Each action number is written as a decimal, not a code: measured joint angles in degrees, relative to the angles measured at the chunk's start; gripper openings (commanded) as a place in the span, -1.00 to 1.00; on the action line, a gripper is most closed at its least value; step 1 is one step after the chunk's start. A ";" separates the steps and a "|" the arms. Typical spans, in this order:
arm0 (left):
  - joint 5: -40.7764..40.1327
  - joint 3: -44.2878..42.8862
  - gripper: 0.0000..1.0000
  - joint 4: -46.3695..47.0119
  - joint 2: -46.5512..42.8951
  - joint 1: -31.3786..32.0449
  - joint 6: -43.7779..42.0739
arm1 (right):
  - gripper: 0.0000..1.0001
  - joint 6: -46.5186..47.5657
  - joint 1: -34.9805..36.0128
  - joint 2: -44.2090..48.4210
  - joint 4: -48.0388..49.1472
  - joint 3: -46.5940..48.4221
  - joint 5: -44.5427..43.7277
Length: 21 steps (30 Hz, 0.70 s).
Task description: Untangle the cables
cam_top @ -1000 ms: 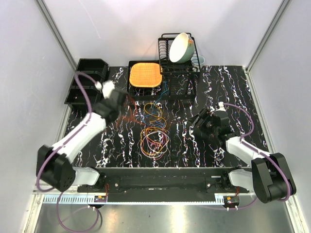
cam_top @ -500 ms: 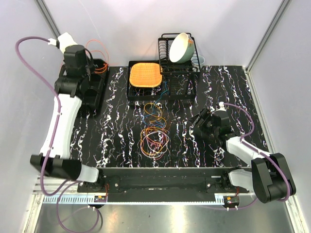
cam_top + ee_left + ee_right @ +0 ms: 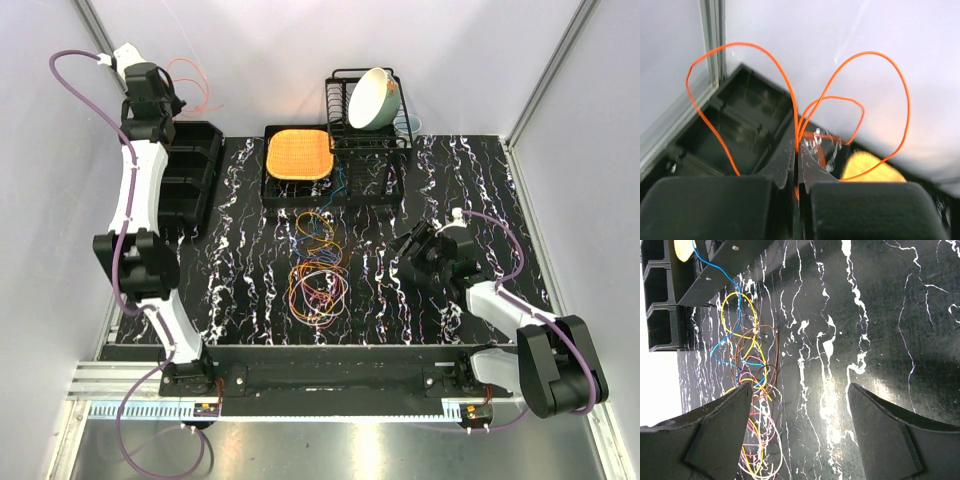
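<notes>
Above the bins (image 3: 185,175), orange cable (image 3: 872,52) loops splay beyond left tool (image 3: 797,150).

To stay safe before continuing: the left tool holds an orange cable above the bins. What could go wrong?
1. The left tool pinches the orange cable at one spot; released, its wide loops may catch on the black bin or fall outside.
2. In the pile, a blue cable reaches the tray edge, so pulling it may snag.
</notes>
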<state>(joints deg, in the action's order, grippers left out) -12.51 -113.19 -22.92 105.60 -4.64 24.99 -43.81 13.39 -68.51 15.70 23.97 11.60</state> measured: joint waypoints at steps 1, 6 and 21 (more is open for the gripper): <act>0.15 -1.36 -1.00 1.01 1.92 -0.46 -0.09 | 0.66 0.00 -0.04 -0.02 0.17 0.00 0.11; 0.09 -5.66 -1.00 8.33 10.27 -1.70 -1.18 | 0.66 0.00 -0.70 -0.72 1.18 0.00 0.90; -0.07 -18.51 -1.00 21.18 29.92 -3.34 -1.84 | 0.64 -0.26 -3.06 -0.79 4.26 -1.81 3.13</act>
<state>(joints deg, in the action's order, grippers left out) -12.58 -131.70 -1.74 135.52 -7.99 23.16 -44.07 10.33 -69.30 19.97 22.15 14.72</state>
